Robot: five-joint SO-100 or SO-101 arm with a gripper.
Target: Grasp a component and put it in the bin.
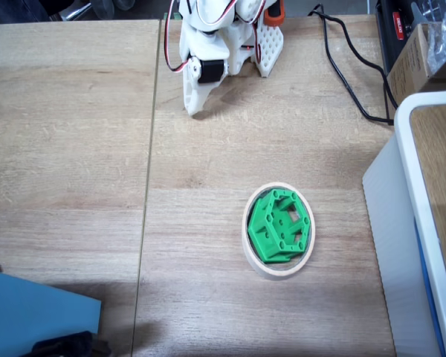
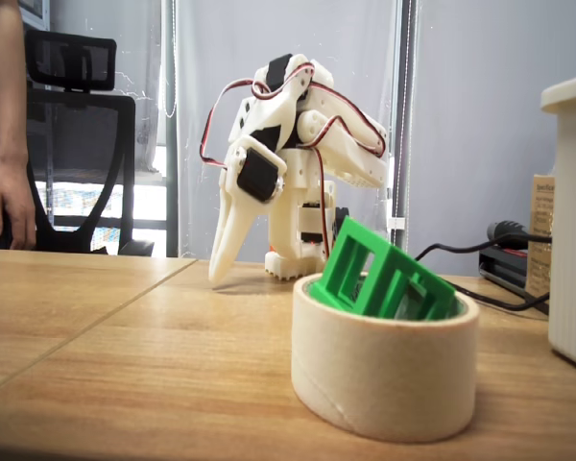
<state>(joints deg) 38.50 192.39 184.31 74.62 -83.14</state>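
Well behind the bin (image 1: 247, 238), the white plastic gripper (image 1: 195, 110) is resting tip-down on the wood-grain table (image 1: 67, 134), holding nothing, its opening unclear. Inside that cream tape ring, the green hexagonal component (image 2: 384, 279) is sitting tilted.

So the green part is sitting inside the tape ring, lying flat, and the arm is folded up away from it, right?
Not flat. The green part is inside the tape ring but tilted, one edge sticking up above the rim, as the low fixed view shows. The arm is folded away, its gripper pointing down at the table.
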